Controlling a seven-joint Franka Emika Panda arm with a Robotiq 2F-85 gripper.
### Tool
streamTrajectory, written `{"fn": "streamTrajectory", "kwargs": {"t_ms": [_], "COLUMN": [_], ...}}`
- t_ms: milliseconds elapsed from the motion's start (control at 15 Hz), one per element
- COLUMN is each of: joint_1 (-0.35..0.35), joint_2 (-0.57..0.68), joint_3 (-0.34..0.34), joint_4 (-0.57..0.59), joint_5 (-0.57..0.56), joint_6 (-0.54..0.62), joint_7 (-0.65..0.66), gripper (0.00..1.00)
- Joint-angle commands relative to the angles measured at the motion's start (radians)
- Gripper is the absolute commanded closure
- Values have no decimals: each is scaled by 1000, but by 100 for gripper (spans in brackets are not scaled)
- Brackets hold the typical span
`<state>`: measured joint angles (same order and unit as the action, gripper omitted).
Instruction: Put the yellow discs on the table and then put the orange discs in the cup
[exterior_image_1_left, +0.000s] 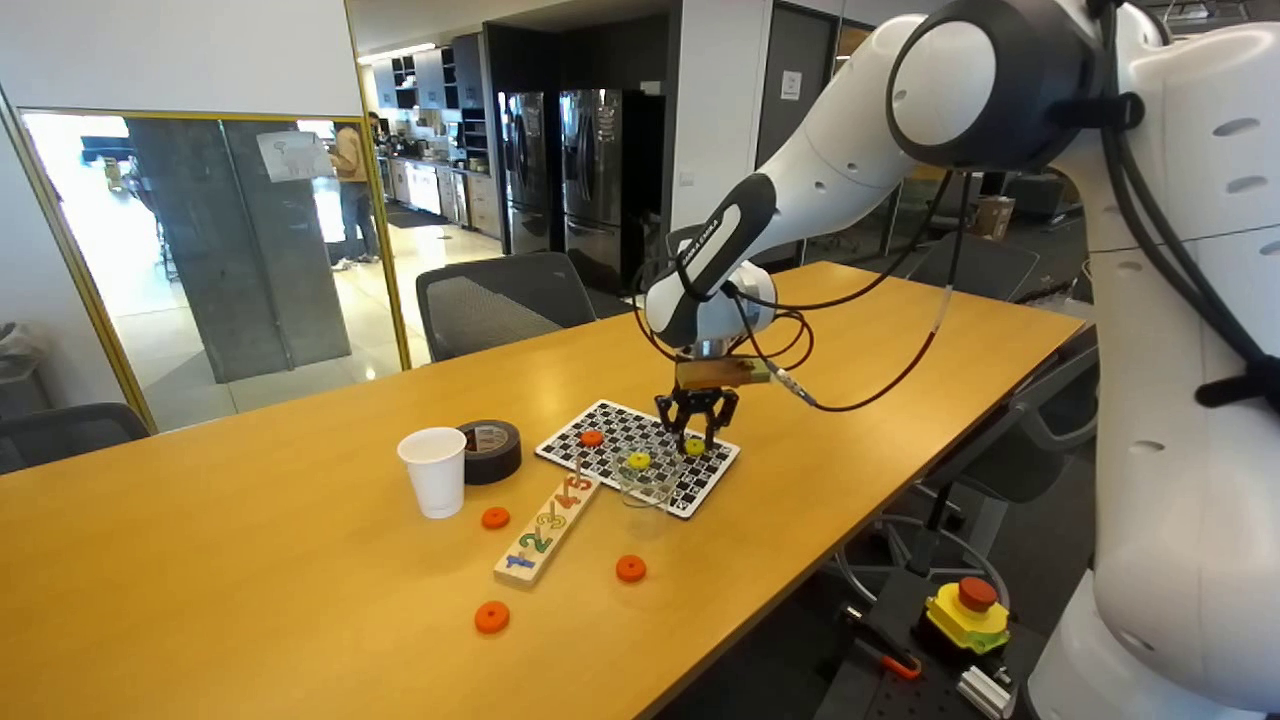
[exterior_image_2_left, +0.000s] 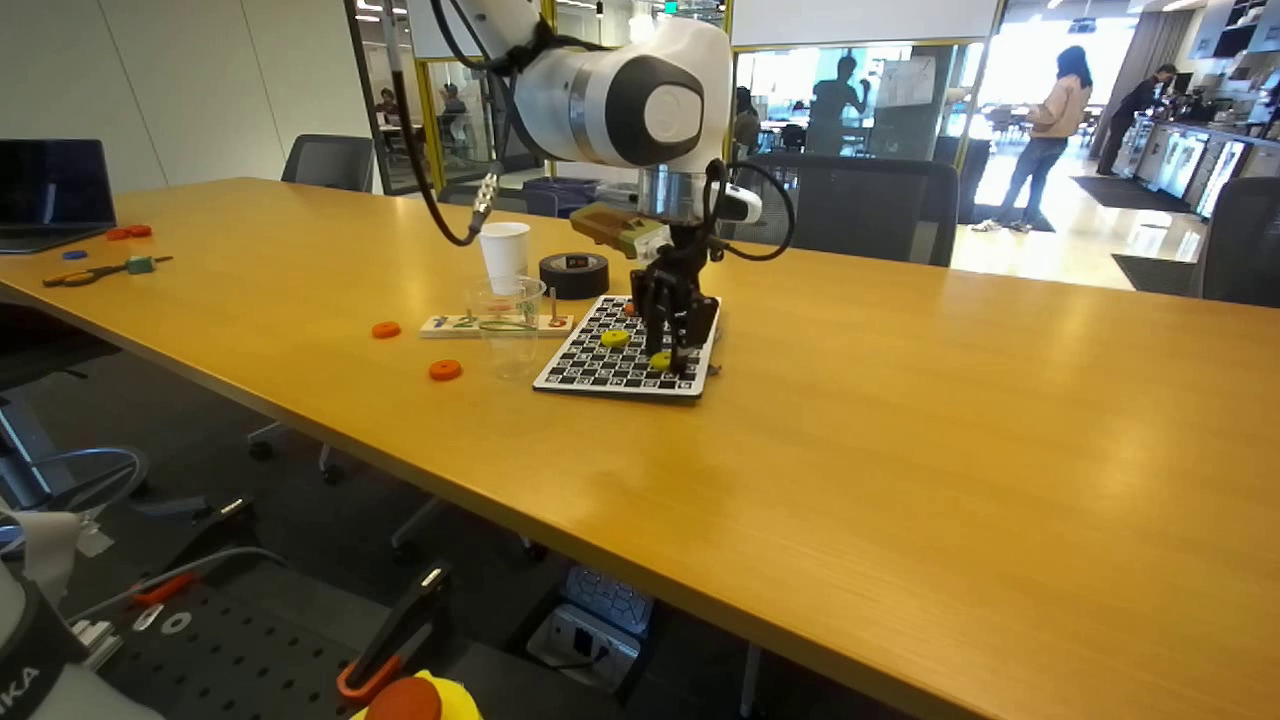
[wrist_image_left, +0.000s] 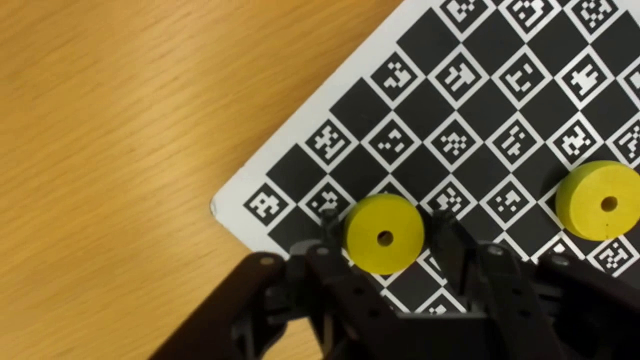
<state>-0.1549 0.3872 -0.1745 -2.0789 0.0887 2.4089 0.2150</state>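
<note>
My gripper (wrist_image_left: 381, 230) is open, with one finger on each side of a yellow disc (wrist_image_left: 385, 245). A small gap shows on both sides. This disc lies on the checkered board, near a corner; it shows in both exterior views (exterior_image_1_left: 695, 447) (exterior_image_2_left: 660, 361). A second yellow disc (exterior_image_1_left: 638, 460) lies on the board and at the right of the wrist view (wrist_image_left: 605, 205). One orange disc (exterior_image_1_left: 592, 438) lies on the board; others (exterior_image_1_left: 495, 517) (exterior_image_1_left: 630, 568) (exterior_image_1_left: 491, 616) lie on the wooden table (exterior_image_1_left: 250, 580). The white paper cup (exterior_image_1_left: 437, 480) stands upright on the table.
The checkered board (exterior_image_1_left: 610, 412) lies under the gripper. A clear plastic cup (exterior_image_2_left: 510, 340) stands near it. A black tape roll (exterior_image_1_left: 490, 460) stands beside the white cup. A numbered wooden peg strip (exterior_image_1_left: 548, 530) lies nearby. A laptop (exterior_image_2_left: 55, 190) and pliers (exterior_image_2_left: 85, 277) are farther along.
</note>
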Motion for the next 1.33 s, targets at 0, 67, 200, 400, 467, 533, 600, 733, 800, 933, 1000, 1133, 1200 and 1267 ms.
{"fn": "streamTrajectory", "kwargs": {"t_ms": [0, 67, 200, 400, 467, 533, 600, 733, 800, 933, 1000, 1133, 1200, 1267], "joint_1": [25, 29, 45, 73, 84, 95, 105, 115, 118, 114, 112, 117, 118, 122], "joint_2": [-45, -51, -72, -164, -207, -248, -299, -396, -441, -515, -546, -595, -609, -622], "joint_3": [-13, -14, -19, -30, -35, -40, -40, -21, -3, 42, 66, 112, 129, 144], "joint_4": [-35, -41, -60, -128, -158, -186, -221, -283, -313, -357, -373, -400, -407, -412], "joint_5": [-25, -28, -41, -74, -94, -119, -149, -204, -224, -244, -236, -187, -169, -145], "joint_6": [-8, -9, -7, 9, 15, 18, 22, 27, 30, 27, 25, 22, 18, 11], "joint_7": [51, 61, 94, 166, 201, 242, 283, 363, 400, 444, 447, 398, 390, 373], "gripper": [80, 84, 84, 84, 84, 84, 84, 84, 84, 84, 84, 84, 84, 84]}}
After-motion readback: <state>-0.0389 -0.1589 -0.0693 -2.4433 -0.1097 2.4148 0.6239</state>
